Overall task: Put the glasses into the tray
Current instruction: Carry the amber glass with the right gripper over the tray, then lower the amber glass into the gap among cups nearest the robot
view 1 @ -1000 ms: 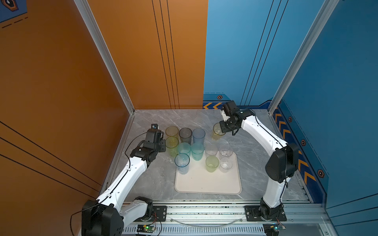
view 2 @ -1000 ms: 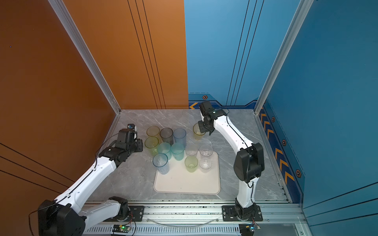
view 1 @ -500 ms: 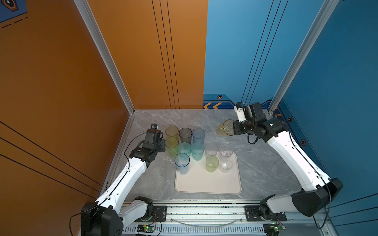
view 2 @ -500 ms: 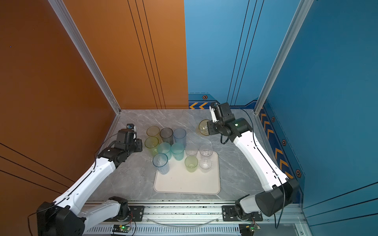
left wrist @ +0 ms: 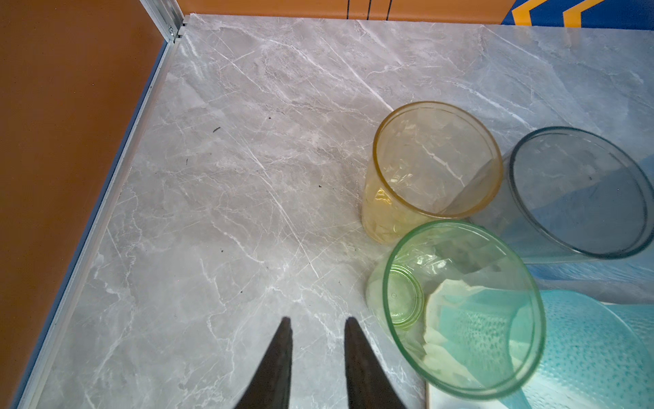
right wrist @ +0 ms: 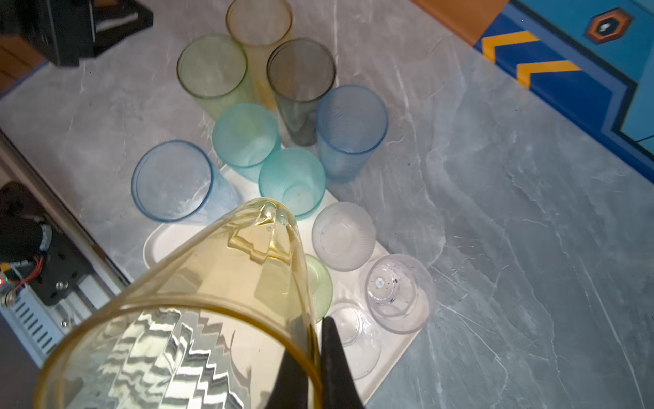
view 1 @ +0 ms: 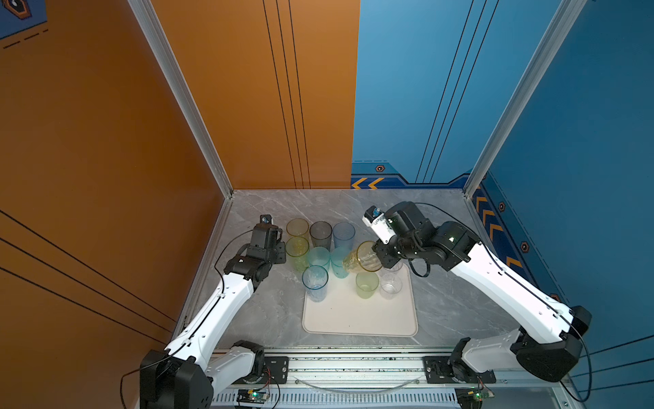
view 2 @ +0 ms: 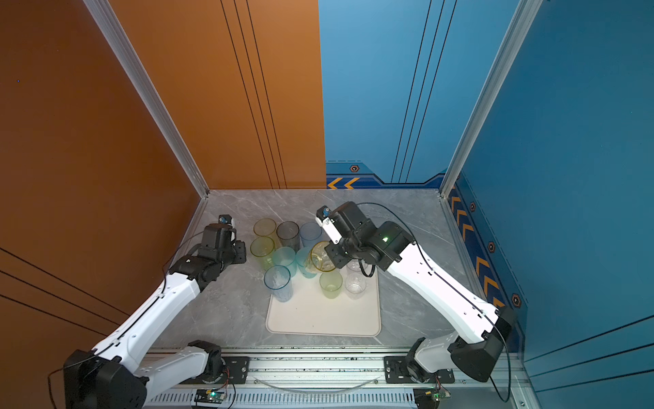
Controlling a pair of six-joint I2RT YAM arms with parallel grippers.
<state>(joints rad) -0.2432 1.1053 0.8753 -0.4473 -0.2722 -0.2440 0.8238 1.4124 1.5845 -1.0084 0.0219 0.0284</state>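
Though illegible, lettering [view 1: 378, 222] near right gripper [view 1: 382, 261].

You are looking at a cream-white tray [view 1: 361, 318] on a grey table [view 1: 269, 311] with thin white lines like marble, and you have an orange wall [view 1: 247, 88] and a blue wall [view 1: 407, 88] with yellow arrow marks [view 1: 368, 183]. The tipped yellow glass [right wrist: 212, 276] shows white and grey zigzag stripes in its side. The others you see are a standing yellow glass [view 1: 297, 227], a smoky grey glass [view 1: 320, 232], a far blue glass [view 1: 343, 232], a near blue glass [view 1: 314, 278], a green glass [view 1: 297, 246], a teal glass [view 1: 318, 256] with tiny dots, another teal glass [view 1: 337, 262], a pale green glass [view 1: 367, 283] and three clear glasses [view 1: 390, 285].
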